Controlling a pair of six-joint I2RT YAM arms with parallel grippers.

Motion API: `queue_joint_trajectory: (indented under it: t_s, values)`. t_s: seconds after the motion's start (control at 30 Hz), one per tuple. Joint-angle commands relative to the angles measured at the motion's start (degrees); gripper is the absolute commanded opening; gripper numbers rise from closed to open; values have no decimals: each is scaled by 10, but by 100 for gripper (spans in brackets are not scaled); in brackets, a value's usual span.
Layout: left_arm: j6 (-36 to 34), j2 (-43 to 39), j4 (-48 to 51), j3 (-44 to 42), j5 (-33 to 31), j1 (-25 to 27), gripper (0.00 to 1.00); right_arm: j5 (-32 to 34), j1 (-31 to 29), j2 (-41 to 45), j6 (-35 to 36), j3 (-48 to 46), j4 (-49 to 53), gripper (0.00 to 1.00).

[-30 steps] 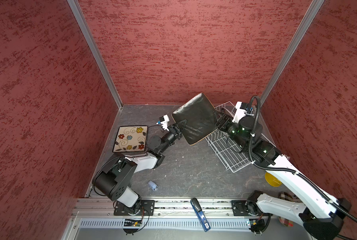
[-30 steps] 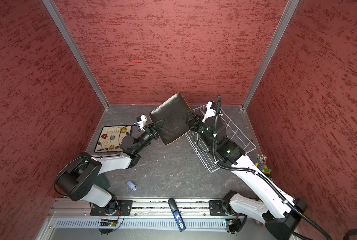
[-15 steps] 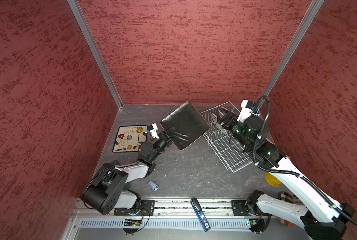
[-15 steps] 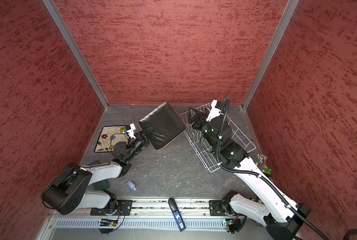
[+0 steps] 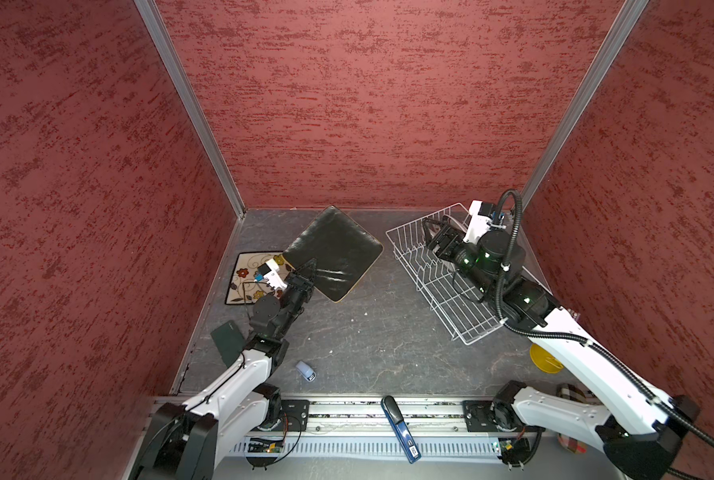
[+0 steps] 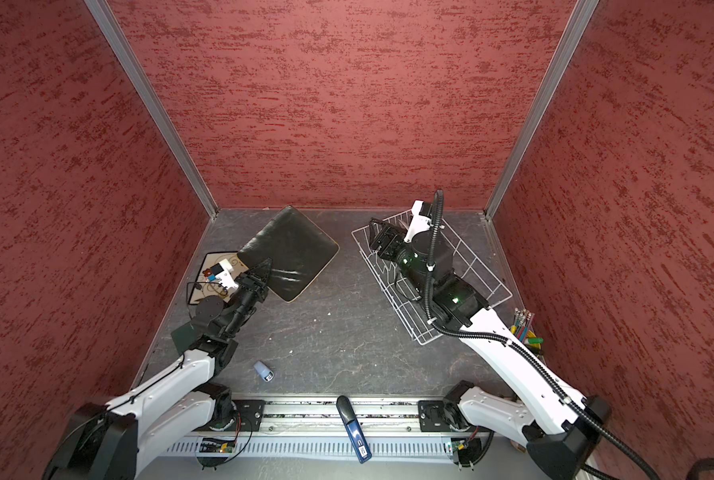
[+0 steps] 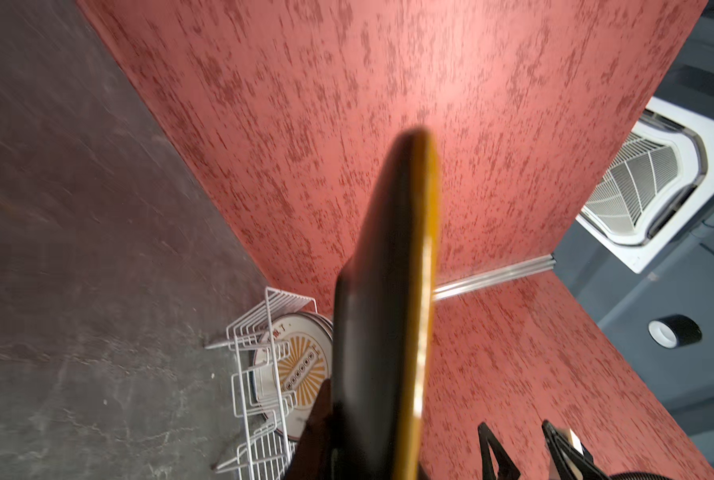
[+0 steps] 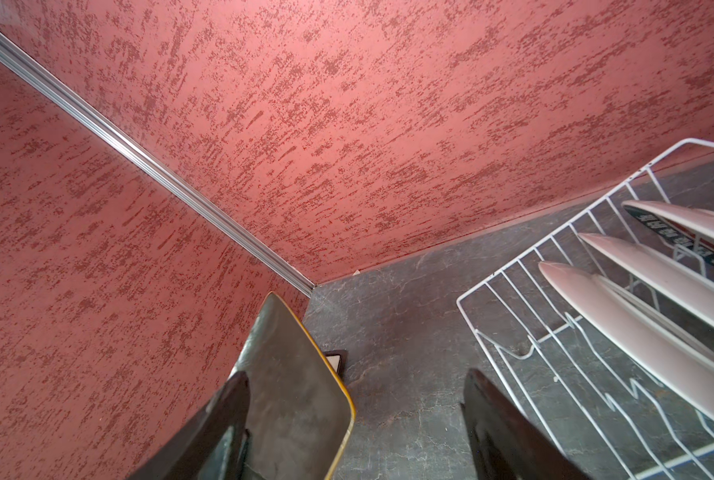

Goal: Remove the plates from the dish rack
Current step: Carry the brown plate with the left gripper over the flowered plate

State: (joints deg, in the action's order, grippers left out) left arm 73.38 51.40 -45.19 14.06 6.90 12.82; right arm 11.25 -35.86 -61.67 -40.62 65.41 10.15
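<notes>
My left gripper [image 5: 307, 270] [image 6: 264, 268] is shut on the edge of the dark brown square plate [image 5: 334, 249] [image 6: 291, 249] [image 7: 380, 311] [image 8: 289, 395], holding it tilted over the floor. One corner overlaps the cream flowered plate [image 5: 243, 276] [image 6: 203, 293], which lies flat by the left wall. The white wire dish rack [image 5: 451, 307] [image 6: 484, 274] [image 7: 260, 374] [image 8: 554, 332] stands at the right. It holds three round white plates [image 8: 637, 332] on edge, one with an orange sunburst [image 7: 301, 357]. My right gripper [image 5: 430, 235] [image 6: 374, 235] [image 8: 355, 374] hangs open and empty over the rack's far end.
A small blue-grey object [image 5: 305, 371] lies on the floor near the front. A dark green card [image 5: 227, 338] sits by the left arm. A blue-black tool [image 5: 401, 428] rests on the front rail. A yellow disc [image 5: 544, 359] and pens [image 6: 523, 324] lie near the right wall.
My left arm has carried the dark brown plate leftward and lower, toward the cream plate. My right gripper has stayed over the rack.
</notes>
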Motion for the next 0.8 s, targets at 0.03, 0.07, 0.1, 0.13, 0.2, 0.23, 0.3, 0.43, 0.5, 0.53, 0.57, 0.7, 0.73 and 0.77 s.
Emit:
queue_joint_trajectory:
  t_s: [0.03,0.07,0.1,0.13,0.2,0.23,0.3,0.43,0.5,0.53,0.57,0.7,0.73,0.77]
  values:
    - [12,-79,26,-6,-16,-48,0,-3,4,2,5,-7,4,81]
    - [20,-93,42,-13,-20,-58,0,-4,4,1,5,-9,2,81]
    - [27,-105,59,-18,-21,-71,0,-7,4,2,2,-11,-1,81]
    - [33,-115,74,-22,-21,-81,0,-9,4,3,2,-12,-5,81]
    - [36,-133,91,-29,-18,-107,0,-10,4,5,1,-15,-10,81]
    - [36,-138,96,-31,-13,-118,0,-10,5,5,1,-15,-9,81]
    - [37,-143,108,-29,6,-145,0,-9,4,5,2,-15,-6,81]
    - [40,-135,116,-25,35,-193,0,-8,5,6,3,-19,-5,81]
    - [41,-122,112,-24,53,-219,0,-10,5,8,1,-23,-8,81]
    - [43,-112,104,-25,61,-229,0,-12,5,9,-2,-26,-14,81]
    - [45,-103,93,-27,68,-240,0,-15,5,11,-4,-29,-20,81]
    - [44,-71,62,-28,87,-272,0,-20,5,9,-6,-28,-24,81]
    - [41,-65,55,-29,89,-279,0,-21,5,7,-6,-28,-22,81]
    - [37,-61,53,-28,91,-286,0,-20,5,5,-4,-28,-21,81]
